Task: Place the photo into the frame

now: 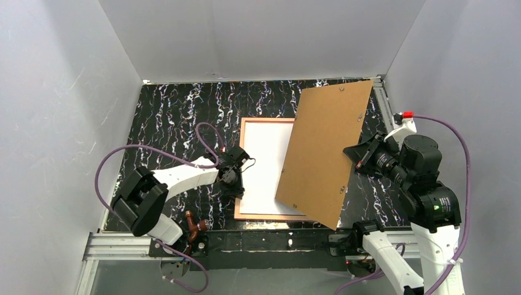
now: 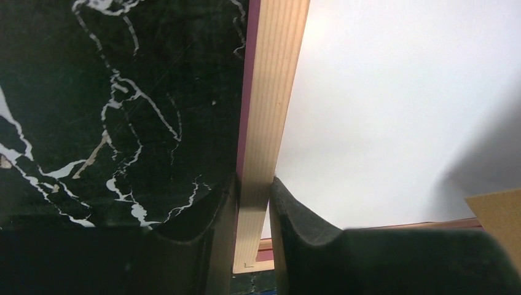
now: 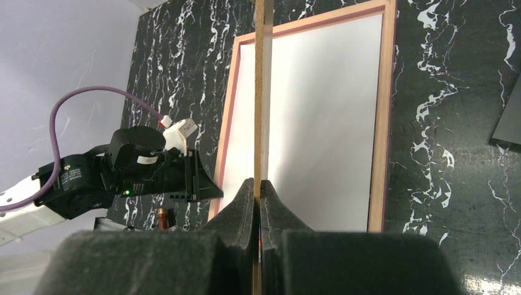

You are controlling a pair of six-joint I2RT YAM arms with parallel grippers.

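The frame (image 1: 267,120) lies flat on the black marbled table, copper-orange back up. A white sheet fills it, the photo (image 1: 267,166) with its white back up; its printed side is hidden. My left gripper (image 1: 236,175) is shut on the frame's left rail (image 2: 270,92), one finger on each side, with the photo (image 2: 399,110) beside it. My right gripper (image 1: 351,153) is shut on the right edge of the plain brown backing board (image 1: 325,147) and holds it tilted above the frame's right half. In the right wrist view the board (image 3: 258,92) shows edge-on over the photo (image 3: 325,123) and the frame (image 3: 379,123).
The marbled table top (image 1: 172,117) is walled by white panels on three sides. A small copper-coloured object (image 1: 193,224) stands by the left arm's base. A dark flat thing (image 3: 507,117) lies at the right edge of the right wrist view.
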